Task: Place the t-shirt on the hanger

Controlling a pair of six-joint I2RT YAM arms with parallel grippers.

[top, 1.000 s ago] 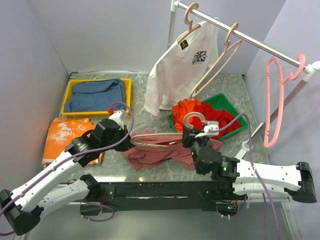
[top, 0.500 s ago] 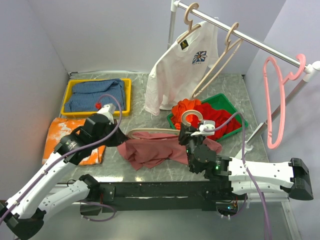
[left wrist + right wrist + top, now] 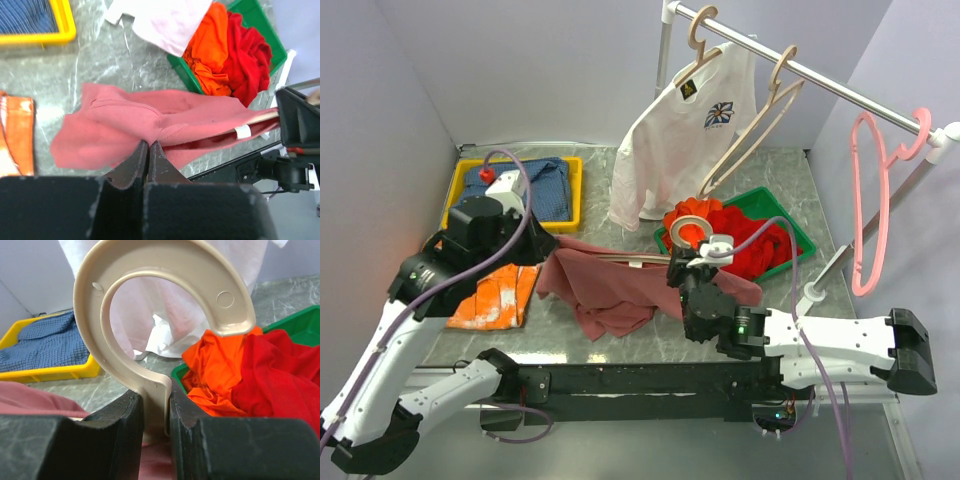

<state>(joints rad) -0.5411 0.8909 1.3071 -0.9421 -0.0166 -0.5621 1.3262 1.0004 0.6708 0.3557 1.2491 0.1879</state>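
The left tool [image 3: 148, 145] is pinched shut on a fold of the dusty-rose, soft-fabric short-sleeved t-shirt [image 3: 610, 290], which hangs lifted over the middle of the grey marbled tabletop [image 3: 780, 170], towards its near edge. The right tool [image 3: 156, 395] is clamped on the light beige wooden hanger [image 3: 155, 257] just under its upright rounded hook. The hanger's long axis runs along the near edge, from the right tool leftward to the left tool, and one arm seems to enter the shirt's neck opening. The left arm is nearer the loose cloth, so drawing the fabric leftward likely falls to it. A small white neck tag [image 3: 242, 132] is unreadable.
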